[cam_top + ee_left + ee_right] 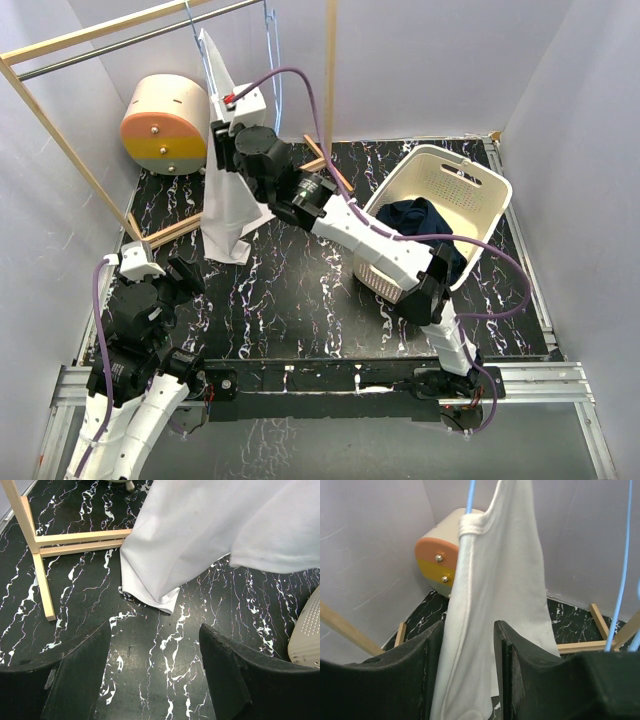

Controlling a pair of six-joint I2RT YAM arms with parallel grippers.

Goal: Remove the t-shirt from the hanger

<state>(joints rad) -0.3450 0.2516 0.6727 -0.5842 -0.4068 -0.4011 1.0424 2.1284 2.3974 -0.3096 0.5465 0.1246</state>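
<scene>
A white t-shirt (226, 200) hangs from a blue wire hanger (272, 50) on the rail, and its hem touches the table. In the right wrist view the t-shirt (490, 605) is bunched at the collar around the blue hanger (470, 495). My right gripper (222, 140) reaches up to the shirt. In its own view the right gripper (468, 625) has the jaws apart with the loose cloth hanging between them and brushing both pads. My left gripper (188, 275) waits low at the left. In its view the left gripper (155, 630) is open over bare table, short of the shirt's hem (155, 595).
A white laundry basket (480, 185) at the right holds a dark garment (420, 220). A cream and orange drum (165, 125) lies at the back left. The wooden rack's post (60, 130) and foot (42, 570) stand beside the left arm.
</scene>
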